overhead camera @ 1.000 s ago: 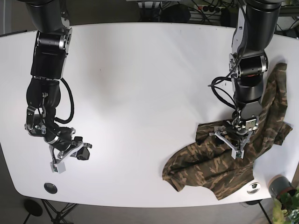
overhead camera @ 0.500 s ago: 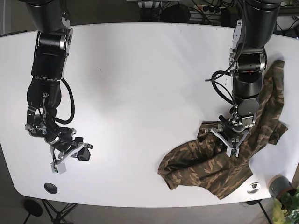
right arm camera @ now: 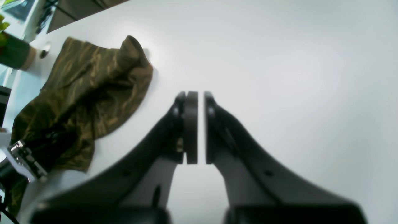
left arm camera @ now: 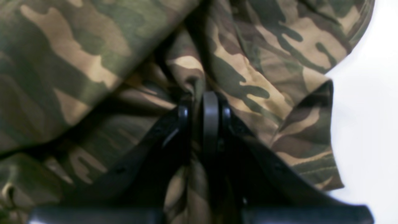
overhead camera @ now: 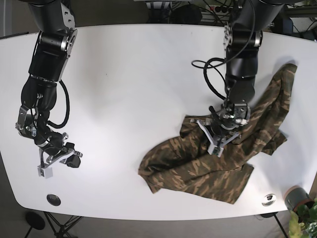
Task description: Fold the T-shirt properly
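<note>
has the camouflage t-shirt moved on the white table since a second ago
Yes. The camouflage t-shirt, pinched by the left gripper, has been dragged toward the middle of the white table, away from the metal grommet near the table's edge.

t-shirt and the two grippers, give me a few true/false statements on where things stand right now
1. The left gripper is shut on a bunched fold of the camouflage T-shirt. True.
2. The T-shirt lies flat and neatly folded. False: it is crumpled and spread unevenly on the white table.
3. The right gripper holds a corner of the T-shirt. False: it holds nothing and is apart from the cloth, over bare table.
4. In the base view the T-shirt lies on the side of the arm with the left wrist camera. True.
5. A plant pot stands on the T-shirt. False: it sits off the table's corner, apart from the cloth.
</note>
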